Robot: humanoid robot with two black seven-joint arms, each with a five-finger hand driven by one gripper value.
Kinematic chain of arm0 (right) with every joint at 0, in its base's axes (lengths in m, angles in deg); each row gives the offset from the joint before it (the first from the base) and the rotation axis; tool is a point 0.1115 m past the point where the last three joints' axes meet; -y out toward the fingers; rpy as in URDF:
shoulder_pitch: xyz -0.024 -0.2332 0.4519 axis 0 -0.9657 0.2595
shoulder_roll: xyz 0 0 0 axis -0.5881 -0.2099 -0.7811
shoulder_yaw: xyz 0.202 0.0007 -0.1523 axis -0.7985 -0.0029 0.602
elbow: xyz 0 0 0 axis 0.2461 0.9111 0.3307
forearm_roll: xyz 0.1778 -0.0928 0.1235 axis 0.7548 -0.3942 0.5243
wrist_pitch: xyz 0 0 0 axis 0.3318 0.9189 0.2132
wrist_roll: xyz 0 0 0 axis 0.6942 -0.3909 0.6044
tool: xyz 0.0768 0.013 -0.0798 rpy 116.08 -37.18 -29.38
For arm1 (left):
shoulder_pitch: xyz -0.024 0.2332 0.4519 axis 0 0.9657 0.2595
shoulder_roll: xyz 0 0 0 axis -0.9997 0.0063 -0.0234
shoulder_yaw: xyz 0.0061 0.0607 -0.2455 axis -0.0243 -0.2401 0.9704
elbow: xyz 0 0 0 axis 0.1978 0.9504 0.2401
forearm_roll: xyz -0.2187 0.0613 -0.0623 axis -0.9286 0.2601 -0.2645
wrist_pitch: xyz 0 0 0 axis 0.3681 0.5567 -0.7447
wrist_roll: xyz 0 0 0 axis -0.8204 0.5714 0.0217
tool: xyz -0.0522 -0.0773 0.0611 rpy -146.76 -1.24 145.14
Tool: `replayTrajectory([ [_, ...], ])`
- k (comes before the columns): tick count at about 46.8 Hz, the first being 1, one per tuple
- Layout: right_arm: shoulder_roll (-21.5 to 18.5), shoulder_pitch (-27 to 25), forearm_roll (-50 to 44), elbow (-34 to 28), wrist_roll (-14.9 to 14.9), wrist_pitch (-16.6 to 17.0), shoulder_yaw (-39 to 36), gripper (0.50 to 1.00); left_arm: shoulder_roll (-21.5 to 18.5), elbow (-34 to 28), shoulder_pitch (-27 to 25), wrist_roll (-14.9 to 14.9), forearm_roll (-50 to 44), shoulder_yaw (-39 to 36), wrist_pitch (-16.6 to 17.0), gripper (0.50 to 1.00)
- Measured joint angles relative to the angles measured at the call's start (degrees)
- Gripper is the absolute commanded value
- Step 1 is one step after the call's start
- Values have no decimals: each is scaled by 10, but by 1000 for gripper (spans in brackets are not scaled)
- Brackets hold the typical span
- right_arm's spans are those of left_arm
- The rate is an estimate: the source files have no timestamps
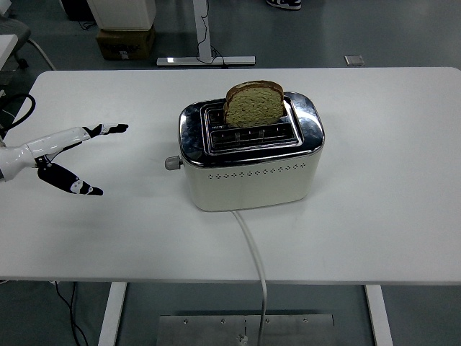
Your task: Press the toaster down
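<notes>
Here left hand (63, 153) flat; fingers (108, 129) spread toward toaster (248, 162)

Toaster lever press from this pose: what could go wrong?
1. The lever is a small knob on the toaster's left end. The left hand is open, off to the left and apart from it, so splayed fingers could miss or slip off.
2. A sideways push might slide the toaster across the table instead of lowering the lever.
3. The bread stands high in the rear slot; a jolt might tip it.
</notes>
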Motion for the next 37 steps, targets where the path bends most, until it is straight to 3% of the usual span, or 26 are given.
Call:
replayTrajectory([
  [28,0,0,0,0,0,0,0,1000,32,-12,1,4,48,-13,0,1000],
  [37,0,0,0,0,0,0,0,1000,35,-41,1,4,65,-12,0,1000],
])
